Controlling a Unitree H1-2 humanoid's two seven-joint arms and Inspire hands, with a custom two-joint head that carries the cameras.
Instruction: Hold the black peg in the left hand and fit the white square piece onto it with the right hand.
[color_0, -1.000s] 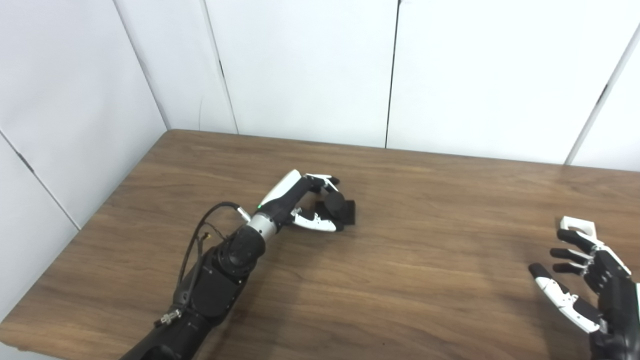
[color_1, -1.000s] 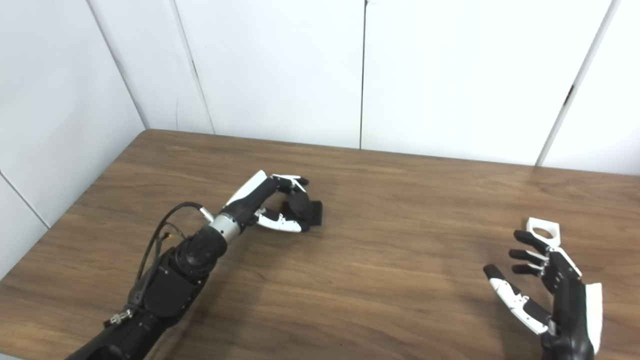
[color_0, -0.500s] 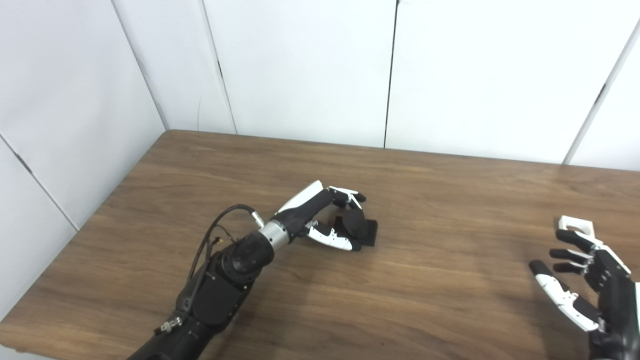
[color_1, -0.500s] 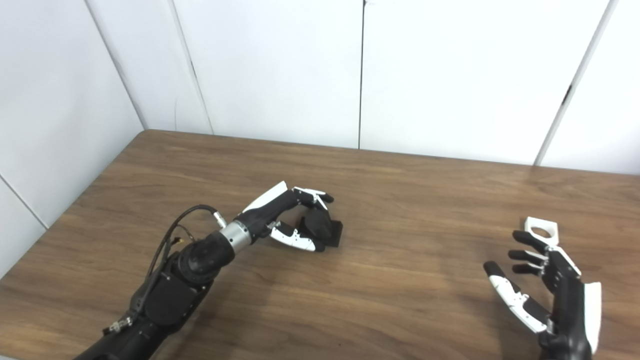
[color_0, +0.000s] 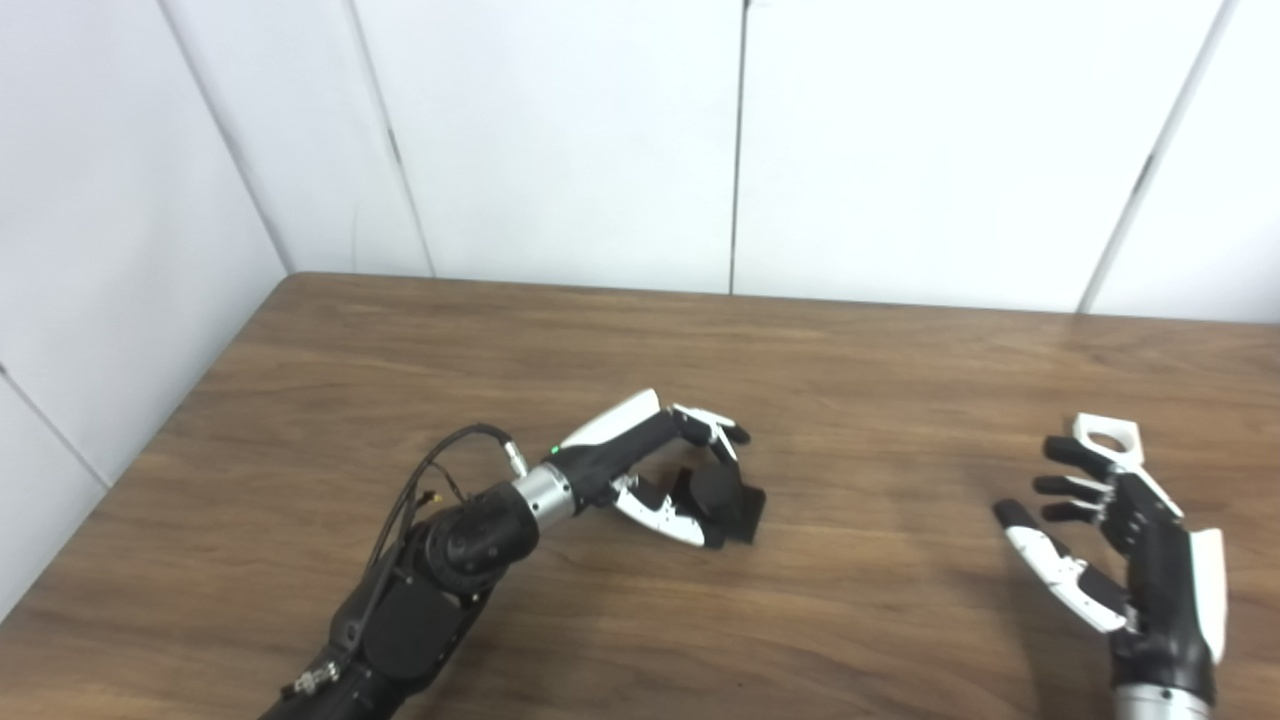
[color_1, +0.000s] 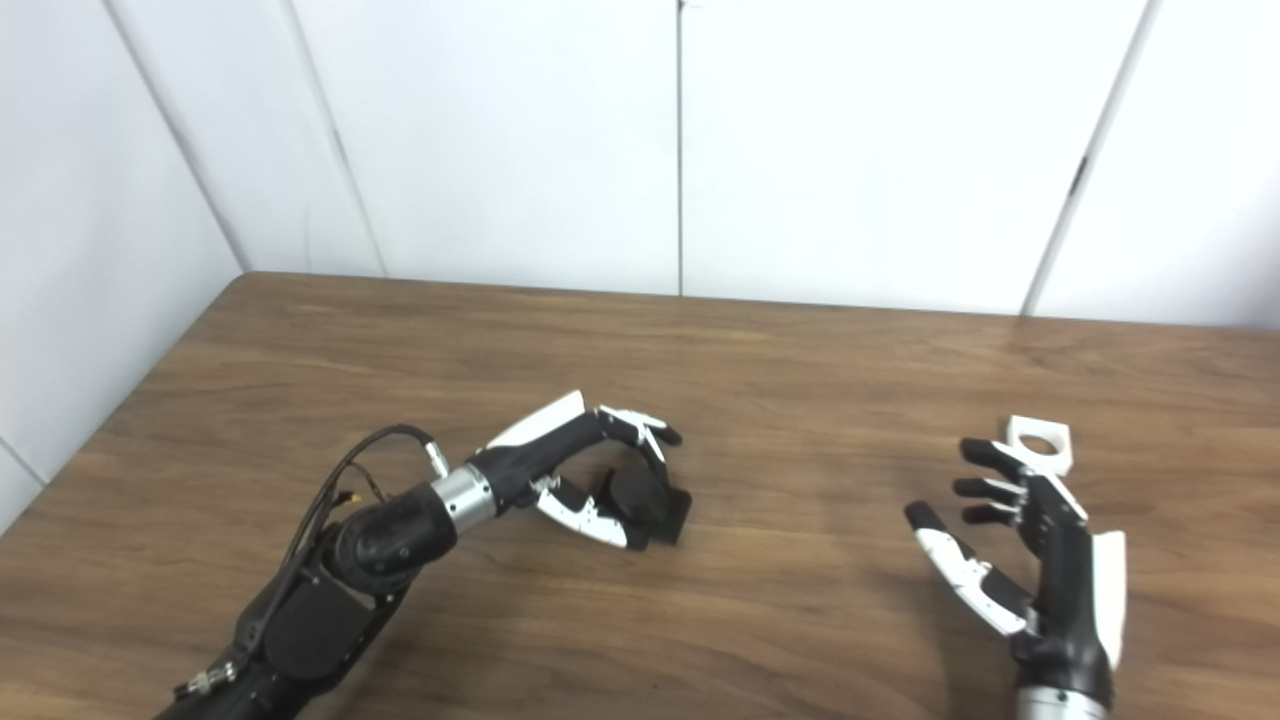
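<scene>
The left hand (color_0: 665, 480) is curling its fingers (color_0: 712, 430) and thumb around the black peg (color_0: 725, 500), gripping it low over the wooden table (color_0: 560, 340); whether the peg's flat base is resting on the wood or is just clear of it cannot be told from either view. So the first step, taking hold of the peg, is looking done or nearly so. Well apart to the right, the right hand (color_1: 1030, 560) is hovering with its fingers spread and holding nothing, its fingertips (color_1: 985, 470) reaching just short of the white square piece (color_1: 1040, 442), which is lying flat on the table with its round hole facing up. The step in hand, as I judge it, is the right hand's reach for that piece. The next move is calling for the right hand going forward and down to pinch the piece by its edges, leaving the hole free, while the left is turning the peg upright to receive it.
</scene>
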